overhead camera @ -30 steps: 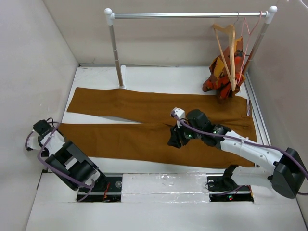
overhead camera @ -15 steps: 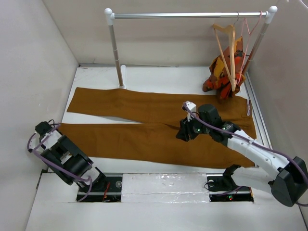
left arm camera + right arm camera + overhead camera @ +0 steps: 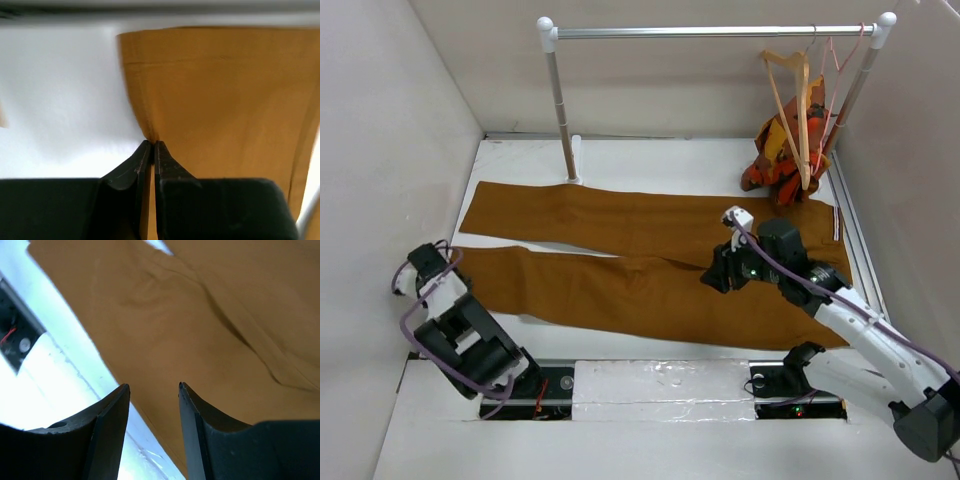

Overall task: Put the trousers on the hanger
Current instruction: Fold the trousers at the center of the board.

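Observation:
The rust-brown trousers [image 3: 650, 255] lie flat across the table, legs to the left and waistband to the right. My left gripper [image 3: 442, 266] is at the hem of the near leg. In the left wrist view it [image 3: 151, 143] is shut on the edge of that hem [image 3: 215, 100]. My right gripper [image 3: 716, 273] hovers over the trousers' middle. In the right wrist view it [image 3: 152, 386] is open and empty above the cloth [image 3: 200, 315]. The pale wooden hanger [image 3: 790, 95] hangs from the rail at the back right.
A clothes rail [image 3: 710, 32] on two posts spans the back. A thin pink wire hanger [image 3: 837, 62] hangs beside the wooden one, with an orange-red patterned garment [image 3: 780, 150] below. White walls close in left and right. The arm bases sit at the near edge.
My right gripper has moved right along the trousers, staying open. My left arm has shifted a little, and the near leg's hem has been drawn slightly to the right.

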Motion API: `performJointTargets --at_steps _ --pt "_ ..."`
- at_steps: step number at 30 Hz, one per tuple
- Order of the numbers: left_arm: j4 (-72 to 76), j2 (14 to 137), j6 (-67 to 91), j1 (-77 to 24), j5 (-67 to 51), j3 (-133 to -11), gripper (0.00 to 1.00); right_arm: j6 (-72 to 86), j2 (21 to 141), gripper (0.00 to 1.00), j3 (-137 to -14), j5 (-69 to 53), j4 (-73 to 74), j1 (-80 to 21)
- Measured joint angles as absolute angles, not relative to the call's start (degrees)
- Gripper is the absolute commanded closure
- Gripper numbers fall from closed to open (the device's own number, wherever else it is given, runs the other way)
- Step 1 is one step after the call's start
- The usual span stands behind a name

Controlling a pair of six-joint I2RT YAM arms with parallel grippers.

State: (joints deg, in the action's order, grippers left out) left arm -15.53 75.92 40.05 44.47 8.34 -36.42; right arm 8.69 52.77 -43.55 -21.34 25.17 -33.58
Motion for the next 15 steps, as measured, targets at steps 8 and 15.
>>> performJointTargets --at_steps 8,15 --pt "-23.81 60.10 41.41 28.25 7.18 -45.87 1.00 9.91 45.91 0.51 -39.20 -20.69 32.25 -20.58" --pt "-28.62 58.76 40.91 25.17 11.31 -61.34 1.00 10.41 47.57 0.65 -38.26 -16.82 46.54 -10.72"
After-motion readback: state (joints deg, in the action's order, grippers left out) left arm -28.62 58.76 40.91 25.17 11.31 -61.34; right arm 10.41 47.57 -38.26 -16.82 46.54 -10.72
